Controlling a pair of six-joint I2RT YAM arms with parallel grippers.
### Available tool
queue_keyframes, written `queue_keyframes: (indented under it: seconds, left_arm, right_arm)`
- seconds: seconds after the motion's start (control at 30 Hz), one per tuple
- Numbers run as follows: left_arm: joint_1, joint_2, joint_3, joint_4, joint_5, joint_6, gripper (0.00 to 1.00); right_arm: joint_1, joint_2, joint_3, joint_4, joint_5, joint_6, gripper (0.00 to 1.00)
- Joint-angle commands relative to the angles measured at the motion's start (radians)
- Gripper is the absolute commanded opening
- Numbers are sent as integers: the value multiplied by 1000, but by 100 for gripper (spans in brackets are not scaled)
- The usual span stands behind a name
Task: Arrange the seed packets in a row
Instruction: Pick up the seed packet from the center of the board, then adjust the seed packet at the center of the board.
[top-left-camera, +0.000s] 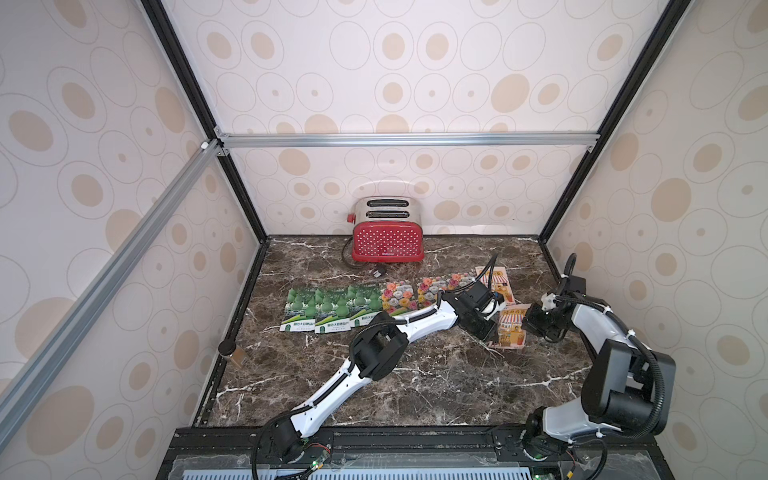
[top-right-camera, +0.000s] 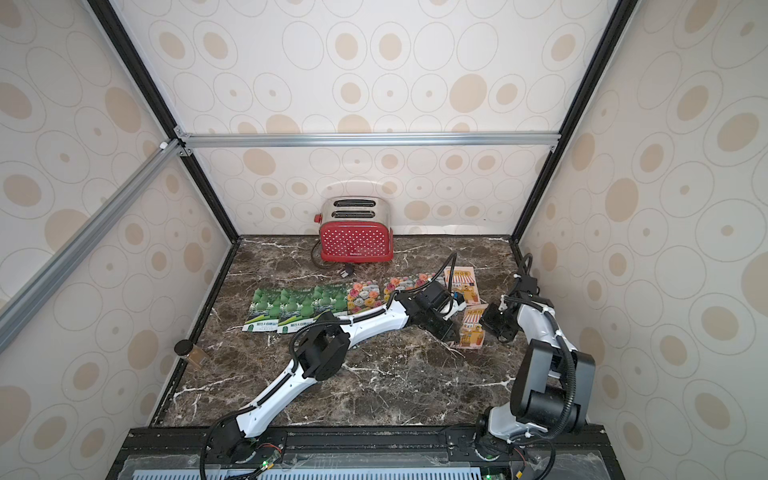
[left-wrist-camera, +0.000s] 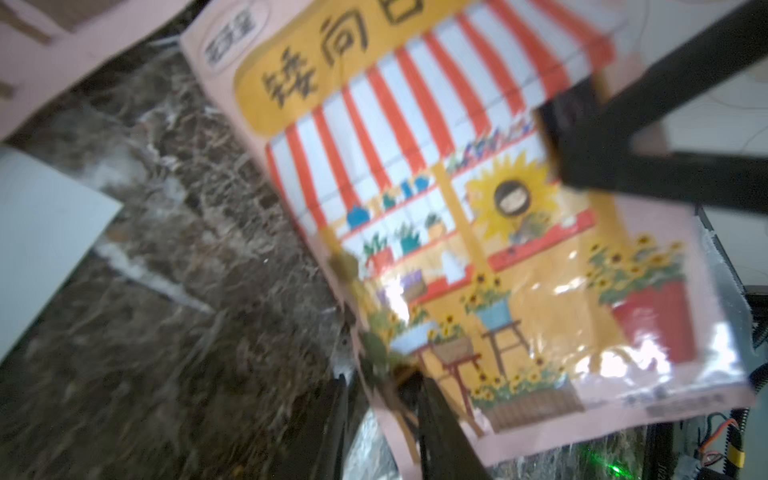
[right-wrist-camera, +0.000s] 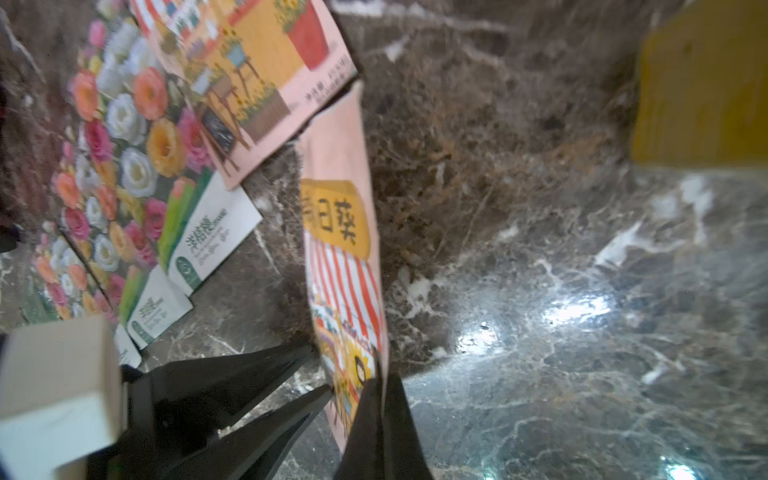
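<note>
Orange-pink awning packet (right-wrist-camera: 345, 270) pinched by right pincer (right-wrist-camera: 380, 386), left pincer (left-wrist-camera: 380, 382) narrowly parted alongside

A: What colours do we see on the surface (top-left-camera: 415, 382)?
B: Dark brown marble with white veins. At twelve o'clock we have the toaster (top-left-camera: 388, 245), red with white dots under a silver top.
A: And the packets?
B: At ten o'clock the gourd packets (top-left-camera: 328, 309) are green with white bands. The flower packets (top-left-camera: 399, 297) mix pink, orange, yellow and white. At three o'clock we see the shop packet (left-wrist-camera: 478, 249), pink-edged and orange, with a red-and-white striped awning.
A: The walls (top-left-camera: 104, 208)?
B: Cream with beige ovals.
</note>
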Motion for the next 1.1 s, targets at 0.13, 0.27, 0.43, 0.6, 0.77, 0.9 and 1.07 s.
queue_keyframes:
  seconds: [0.13, 0.27, 0.43, 0.6, 0.77, 0.9, 1.07]
  left_arm:
    - [74, -197, -101, 32, -27, 20, 32]
    - [104, -221, -80, 6, -13, 34, 32]
    - [125, -215, -47, -10, 10, 46, 32]
    - [147, -212, -50, -27, 28, 48, 31]
    - [171, -251, -91, -56, 29, 93, 30]
    - [194, -276, -110, -71, 22, 111, 30]
    - [199, -307, -148, -62, 28, 122, 29]
  right_arm:
    - [4, 34, 171, -111, -5, -64, 0]
    - [3, 127, 351, -208, -44, -111, 0]
    - [-2, 223, 524, -266, -95, -142, 0]
    - [-55, 372, 679, -279, -238, -180, 0]
    - [-70, 609, 952, -401, -251, -249, 0]
    - [-82, 738, 1100, -433, -264, -260, 0]
    - [-94, 891, 1395, -560, -253, -272, 0]
